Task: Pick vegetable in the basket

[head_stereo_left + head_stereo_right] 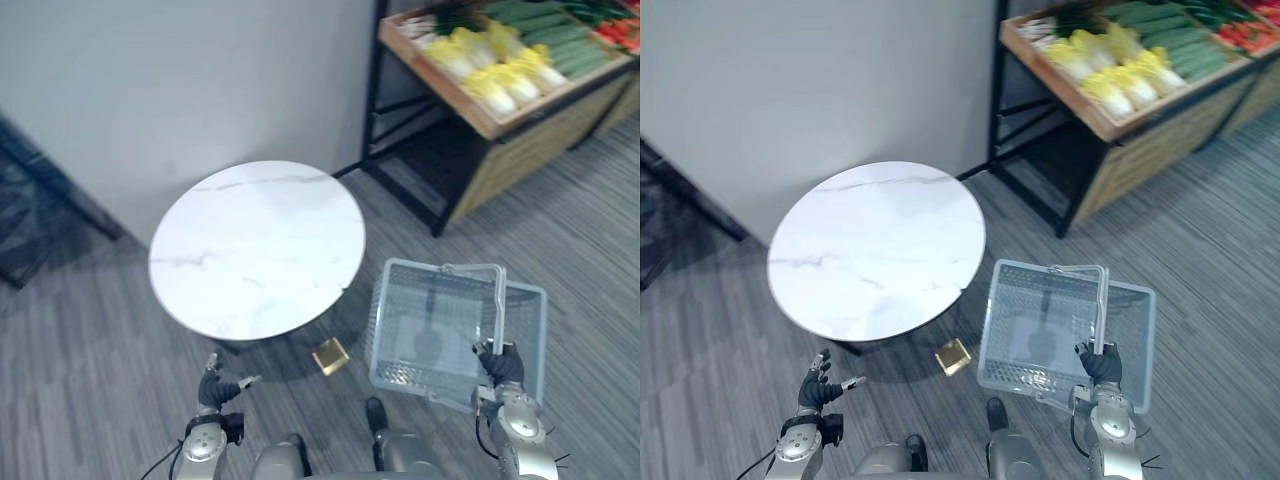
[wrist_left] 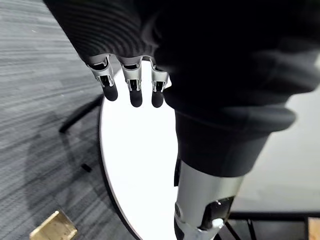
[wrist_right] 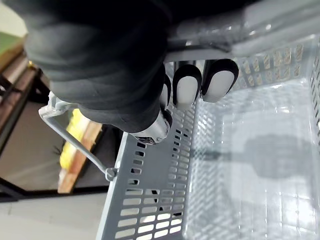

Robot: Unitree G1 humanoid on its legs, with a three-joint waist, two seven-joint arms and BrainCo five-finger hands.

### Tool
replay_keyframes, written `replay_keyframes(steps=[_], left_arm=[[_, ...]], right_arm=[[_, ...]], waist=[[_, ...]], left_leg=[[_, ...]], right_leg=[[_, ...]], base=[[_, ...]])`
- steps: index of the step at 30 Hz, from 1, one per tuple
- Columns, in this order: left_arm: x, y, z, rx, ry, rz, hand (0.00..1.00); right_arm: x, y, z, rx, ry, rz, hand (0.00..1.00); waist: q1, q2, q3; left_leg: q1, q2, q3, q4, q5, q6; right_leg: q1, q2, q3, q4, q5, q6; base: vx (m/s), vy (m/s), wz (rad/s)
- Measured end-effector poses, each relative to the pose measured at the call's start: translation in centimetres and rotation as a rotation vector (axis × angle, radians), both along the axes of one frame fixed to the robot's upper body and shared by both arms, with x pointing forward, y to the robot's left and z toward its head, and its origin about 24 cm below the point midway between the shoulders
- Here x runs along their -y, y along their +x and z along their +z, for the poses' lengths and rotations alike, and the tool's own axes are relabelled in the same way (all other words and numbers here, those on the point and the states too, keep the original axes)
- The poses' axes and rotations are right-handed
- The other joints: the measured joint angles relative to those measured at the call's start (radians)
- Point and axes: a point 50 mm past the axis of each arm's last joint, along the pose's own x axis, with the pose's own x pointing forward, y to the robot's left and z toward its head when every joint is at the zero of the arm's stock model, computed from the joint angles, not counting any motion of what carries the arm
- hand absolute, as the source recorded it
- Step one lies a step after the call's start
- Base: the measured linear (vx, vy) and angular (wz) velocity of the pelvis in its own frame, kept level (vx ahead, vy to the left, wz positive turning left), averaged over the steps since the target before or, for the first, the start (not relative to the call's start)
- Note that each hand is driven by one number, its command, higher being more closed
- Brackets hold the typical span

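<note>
Grey ribbed carpet surrounds a round marble table. The right hand clasps the meshed plastic basket by its handle; the left hand hangs loose.

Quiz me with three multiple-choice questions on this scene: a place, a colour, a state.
1. Where is the basket?
A. hanging from the right hand, beside the round table
B. on top of the table
C. on a shelf
2. What colour is the table top?
A. black
B. white with faint veins
C. red
3. The basket is:
A. full of cabbages
B. empty
C. holding one cucumber
Answers: 1 A, the fingers curl round its handle; 2 B, the top looks like pale marble; 3 B, its bare mesh floor shows.
</note>
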Motion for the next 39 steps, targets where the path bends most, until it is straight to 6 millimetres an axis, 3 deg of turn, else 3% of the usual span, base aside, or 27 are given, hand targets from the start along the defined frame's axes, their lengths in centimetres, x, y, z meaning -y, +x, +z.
replay_keyframes(steps=[4,5,7,10,11,13,14,15,16,17,19,20,22,23,25,26,27,28,29,30,31,32,33,34,35,36,39], left_arm=[[0.0,0.3,0.1,0.006,0.000,0.001,0.00],[0.0,0.3,0.1,0.006,0.000,0.001,0.00],[-0.1,0.5,0.1,0.008,0.005,0.000,0.00],[0.0,0.9,-0.2,-0.006,0.001,-0.005,0.00],[0.1,1.6,-0.1,-0.001,0.002,-0.012,0.00],[0.1,1.7,-0.2,-0.006,0.001,-0.013,0.00],[-0.1,1.3,-0.4,-0.022,0.003,-0.010,0.00],[-0.2,0.7,-0.7,-0.038,0.004,-0.003,0.00],[-0.2,0.4,-0.9,-0.047,0.002,-0.001,0.00],[-0.2,0.0,-1.1,-0.058,0.001,0.003,0.00],[-0.9,-0.9,-1.2,-0.071,0.017,0.026,0.00],[-0.9,-1.1,-1.2,-0.070,0.018,0.034,0.00],[-1.2,-2.1,-1.3,-0.084,0.014,0.052,0.00],[-1.2,-2.1,-1.2,-0.079,0.014,0.056,0.00],[-1.7,-2.6,-0.8,-0.063,0.023,0.080,0.00],[-2.0,-2.7,-0.8,-0.059,0.027,0.095,0.00],[-2.5,-2.9,-0.7,-0.057,0.034,0.123,0.00],[-2.9,-3.0,-0.6,-0.055,0.040,0.148,0.00],[-3.1,-3.1,-0.6,-0.055,0.043,0.153,0.00],[-2.9,-3.1,-0.6,-0.057,0.040,0.152,0.00],[-2.8,-3.1,-0.7,-0.058,0.037,0.149,0.00],[-2.9,-3.0,-0.5,-0.051,0.041,0.148,0.00],[-3.1,-2.8,-0.2,-0.041,0.051,0.146,0.00],[-3.1,-2.7,-0.1,-0.033,0.052,0.149,0.00],[-3.1,-2.7,0.1,-0.024,0.060,0.158,0.00],[-3.1,-2.2,0.5,0.000,0.064,0.163,0.00],[-3.0,-1.2,1.1,0.038,0.061,0.156,0.00]], right_arm=[[-1.8,2.3,0.0,0.011,0.017,0.074,1.00],[-1.9,2.5,-0.1,0.006,0.015,0.079,1.00],[-1.9,2.4,-0.5,-0.016,0.006,0.090,1.00],[-1.1,2.1,-0.7,-0.041,-0.021,0.088,1.00],[-0.8,1.6,-1.0,-0.058,-0.021,0.077,1.00],[-0.7,1.3,-1.2,-0.069,-0.017,0.070,1.00],[-0.9,1.1,-1.5,-0.080,-0.009,0.065,1.00],[-0.9,0.8,-1.7,-0.090,-0.008,0.060,1.00],[-1.1,0.7,-1.8,-0.092,-0.003,0.064,1.00],[-1.0,0.8,-1.7,-0.086,-0.002,0.054,1.00],[-1.6,1.6,-1.2,-0.050,0.019,0.047,1.00],[-1.7,1.8,-1.0,-0.044,0.019,0.056,1.00],[-2.1,2.6,-0.5,-0.026,0.003,0.090,1.00],[-2.2,2.9,-0.4,-0.021,-0.003,0.101,1.00],[-2.8,4.0,0.0,-0.014,-0.022,0.148,1.00],[-3.1,4.2,-0.1,-0.021,-0.022,0.162,1.00],[-3.6,4.3,-0.3,-0.028,-0.018,0.183,1.00],[-4.1,4.2,-0.5,-0.030,-0.004,0.194,1.00],[-4.3,4.1,-0.7,-0.035,0.005,0.196,1.00],[-4.5,3.8,-1.0,-0.051,0.011,0.209,1.00],[-4.5,3.7,-1.3,-0.061,0.010,0.211,1.00],[-4.8,3.5,-1.6,-0.075,0.019,0.214,1.00],[-5.5,3.2,-2.0,-0.089,0.032,0.229,1.00],[-6.0,3.2,-2.0,-0.093,0.034,0.243,1.00],[-6.7,3.3,-2.1,-0.094,0.032,0.272,1.00],[-7.3,3.5,-1.9,-0.085,0.034,0.298,1.00],[-7.7,3.8,-1.5,-0.063,0.041,0.302,1.00]], waist=[[0.008,-0.034,-0.008],[0.008,-0.035,-0.009],[0.005,-0.033,-0.008],[-0.008,-0.001,-0.018],[-0.029,0.000,-0.018],[-0.030,0.000,-0.017],[-0.025,0.000,-0.014],[-0.010,0.007,-0.009],[0.002,0.009,-0.004],[0.022,0.012,-0.001],[0.070,-0.004,0.023],[0.084,-0.007,0.029],[0.115,-0.001,0.037],[0.125,0.000,0.038],[0.147,0.023,0.036],[0.150,0.027,0.033],[0.167,0.015,0.020],[0.173,-0.015,-0.003],[0.174,-0.035,-0.012],[0.170,-0.052,-0.019],[0.164,-0.051,-0.018],[0.153,-0.048,-0.014],[0.147,-0.056,-0.009],[0.141,-0.058,-0.008],[0.136,-0.055,-0.007],[0.136,-0.055,-0.006],[0.118,-0.049,-0.001]], left_leg=[[0.097,0.042,0.239,-0.007,-0.006,-0.009],[0.107,0.043,0.244,-0.008,-0.005,-0.010],[0.169,0.025,0.232,-0.055,-0.005,-0.014],[0.205,0.033,0.195,-0.100,-0.003,-0.018],[0.205,0.066,0.171,-0.040,0.015,-0.040],[0.183,0.108,0.141,0.087,0.023,-0.027],[0.136,0.162,0.092,0.278,0.077,0.083],[0.071,0.198,0.006,0.476,0.184,0.224],[0.040,0.191,-0.059,0.550,0.195,0.210],[-0.024,0.152,-0.156,0.635,0.133,0.152],[-0.191,-0.004,-0.323,0.653,0.037,0.116],[-0.225,-0.036,-0.351,0.612,0.028,0.100],[-0.326,-0.128,-0.420,0.313,0.046,0.043],[-0.338,-0.140,-0.428,0.220,0.065,0.014],[-0.331,-0.136,-0.408,-0.092,0.131,-0.082],[-0.330,-0.125,-0.395,-0.093,0.172,-0.058],[-0.333,-0.133,-0.370,-0.065,0.218,-0.008],[-0.328,-0.161,-0.344,-0.061,0.232,0.027],[-0.318,-0.185,-0.332,-0.068,0.229,0.036],[-0.283,-0.228,-0.321,-0.067,0.204,0.075],[-0.261,-0.242,-0.323,-0.058,0.191,0.096],[-0.211,-0.260,-0.326,-0.024,0.157,0.143],[-0.144,-0.280,-0.328,-0.011,0.120,0.172],[-0.110,-0.284,-0.328,-0.014,0.102,0.177],[-0.047,-0.286,-0.330,-0.028,0.073,0.190],[0.003,-0.284,-0.339,-0.045,0.047,0.205],[0.087,-0.275,-0.400,-0.064,-0.002,0.209]], right_leg=[[-0.031,-0.116,-0.424,0.025,-0.005,-0.059],[-0.030,-0.115,-0.437,0.022,0.004,-0.062],[-0.040,-0.077,-0.369,0.010,0.083,-0.036],[-0.053,-0.019,-0.316,0.013,0.064,-0.033],[-0.056,0.015,-0.297,0.033,0.036,-0.040],[-0.041,0.038,-0.273,0.055,0.013,-0.044],[0.000,0.068,-0.235,0.057,-0.010,-0.062],[0.053,0.089,-0.186,0.048,-0.028,-0.065],[0.074,0.103,-0.162,0.051,-0.042,-0.080],[0.089,0.117,-0.121,0.065,-0.064,-0.100],[0.141,0.119,-0.027,0.075,-0.096,-0.114],[0.155,0.119,-0.004,0.068,-0.098,-0.112],[0.191,0.119,0.061,0.029,-0.109,-0.099],[0.202,0.119,0.080,0.025,-0.114,-0.097],[0.251,0.133,0.146,-0.024,-0.133,-0.073],[0.262,0.138,0.164,-0.025,-0.146,-0.068],[0.270,0.128,0.197,-0.003,-0.187,-0.059],[0.260,0.098,0.214,0.048,-0.244,-0.024],[0.245,0.081,0.214,0.105,-0.273,0.013],[0.186,0.062,0.212,0.324,-0.338,0.139],[0.153,0.063,0.214,0.450,-0.345,0.228],[0.089,0.059,0.209,0.702,-0.308,0.321],[0.044,0.021,0.147,0.883,-0.289,0.310],[0.026,-0.011,0.100,0.936,-0.291,0.288],[-0.009,-0.070,0.001,0.954,-0.303,0.196],[-0.051,-0.098,-0.066,0.915,-0.323,0.131],[-0.123,-0.077,-0.098,0.643,-0.328,0.117]], base=[[0.09,0.000,-1.81],[0.15,-0.087,-1.70],[0.17,-0.135,-1.48],[0.20,-0.080,-1.01],[0.23,-0.076,-0.60],[0.26,-0.103,-0.65],[0.30,-0.110,-1.02],[0.30,-0.050,-1.10],[0.29,0.044,-1.09],[0.27,0.126,-1.12],[0.30,0.109,-1.24],[0.27,0.102,-1.06],[0.27,0.132,-0.86],[0.33,0.175,-0.85],[0.40,0.215,-0.86],[0.45,0.274,-0.76],[0.52,0.312,-0.63],[0.55,0.319,-0.47],[0.68,0.317,-0.19],[0.55,0.225,0.02],[0.64,0.244,0.14],[0.52,0.199,0.18],[0.52,0.197,0.16],[0.51,0.185,0.07],[0.49,0.164,-0.05],[0.49,0.152,-0.05],[0.52,0.063,0.52]])
